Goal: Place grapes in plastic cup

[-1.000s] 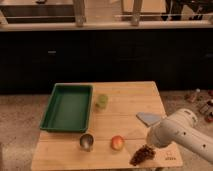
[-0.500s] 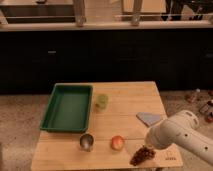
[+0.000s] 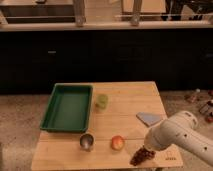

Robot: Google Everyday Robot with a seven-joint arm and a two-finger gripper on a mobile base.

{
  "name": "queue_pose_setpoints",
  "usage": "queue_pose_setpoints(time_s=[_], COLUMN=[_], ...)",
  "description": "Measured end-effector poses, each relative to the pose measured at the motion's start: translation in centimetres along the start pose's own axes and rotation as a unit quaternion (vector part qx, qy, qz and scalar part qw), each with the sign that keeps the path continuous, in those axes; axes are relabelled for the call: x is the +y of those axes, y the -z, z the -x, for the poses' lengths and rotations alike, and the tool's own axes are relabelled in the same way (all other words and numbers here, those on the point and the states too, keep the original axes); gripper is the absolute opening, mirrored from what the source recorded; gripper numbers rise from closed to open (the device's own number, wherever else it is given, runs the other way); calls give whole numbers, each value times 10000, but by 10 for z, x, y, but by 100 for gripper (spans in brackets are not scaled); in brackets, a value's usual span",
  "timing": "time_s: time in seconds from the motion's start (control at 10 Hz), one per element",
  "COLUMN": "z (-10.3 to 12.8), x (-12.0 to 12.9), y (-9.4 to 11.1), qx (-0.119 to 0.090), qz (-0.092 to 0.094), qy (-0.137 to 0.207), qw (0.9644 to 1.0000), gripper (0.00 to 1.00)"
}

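Observation:
The dark purple grapes point(image 3: 141, 156) lie near the front edge of the wooden table point(image 3: 125, 95), right of the red-yellow apple point(image 3: 118, 143). My gripper point(image 3: 145, 150) reaches down from the white arm at the lower right and is still several centimetres above the grapes. The pale green plastic cup point(image 3: 102, 102) stands upright near the table's middle, beside the green tray, well to the back left of the gripper.
A green tray point(image 3: 68, 106) lies on the table's left half. A silver metal cup point(image 3: 87, 142) stands at the front, left of the apple. A grey-blue flat piece point(image 3: 149, 118) lies near the right edge. Dark cabinets stand behind the table.
The arm and grapes look almost unmoved over the last second; the gripper stays above the grapes.

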Motion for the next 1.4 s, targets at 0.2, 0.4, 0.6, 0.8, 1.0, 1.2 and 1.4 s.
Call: queue_pose_setpoints(time_s=[0.2, 0.4, 0.6, 0.8, 1.0, 1.2, 1.4], z=[1, 2, 0, -2, -5, -10, -13], x=[0, 0, 0, -1, 0, 2, 4], y=[-4, -17, -25, -35, -44, -53, -65], qx=[57, 161, 210, 298, 284, 233, 186], qz=[47, 118, 113, 14, -100, -157, -130], qy=[34, 26, -38, -107, -160, -208, -249], qw=[10000, 9998, 9997, 9995, 9994, 9994, 9994], gripper=[80, 80, 80, 80, 80, 80, 80])
